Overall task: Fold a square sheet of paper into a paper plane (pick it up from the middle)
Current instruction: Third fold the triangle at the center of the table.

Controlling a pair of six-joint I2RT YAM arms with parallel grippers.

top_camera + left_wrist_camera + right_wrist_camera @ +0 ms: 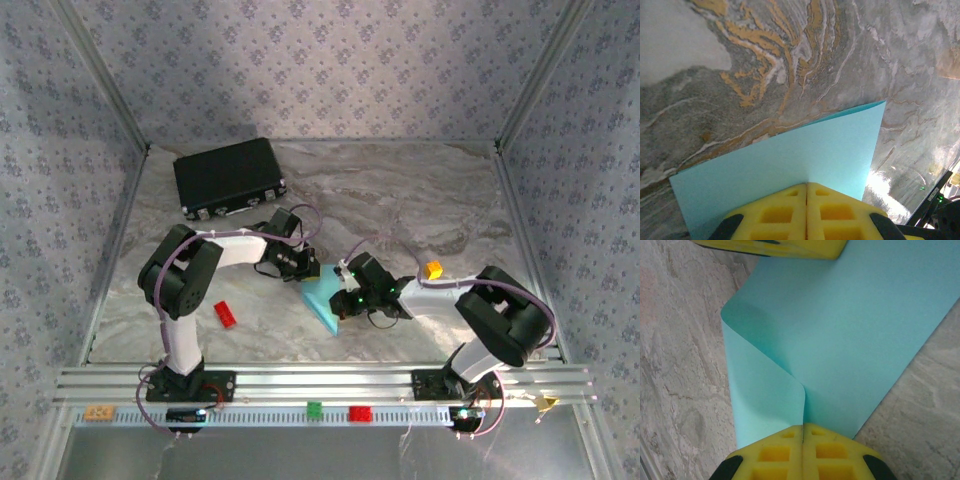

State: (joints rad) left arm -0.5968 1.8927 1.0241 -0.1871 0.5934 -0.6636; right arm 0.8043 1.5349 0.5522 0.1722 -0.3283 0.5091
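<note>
The square sheet of paper (pixel 322 297) is light blue and lies between my two grippers at the middle of the table. My left gripper (pixel 303 268) is shut on its far edge, its yellow fingertips (pixel 807 184) pressed together with the sheet (pixel 790 160) spreading beyond them. My right gripper (pixel 345 298) is shut on the near side, where the paper (pixel 850 340) curls into a soft fold pinched at the tips (pixel 803 426). The left gripper's yellow finger (pixel 780 247) shows at the sheet's far end. The paper plane is out of view.
A black case (pixel 230 178) lies at the back left. A small red brick (pixel 225 314) lies by the left arm, and an orange brick (pixel 433 269) behind the right arm. Green (pixel 314 408) and red (pixel 360 413) bricks sit on the front rail.
</note>
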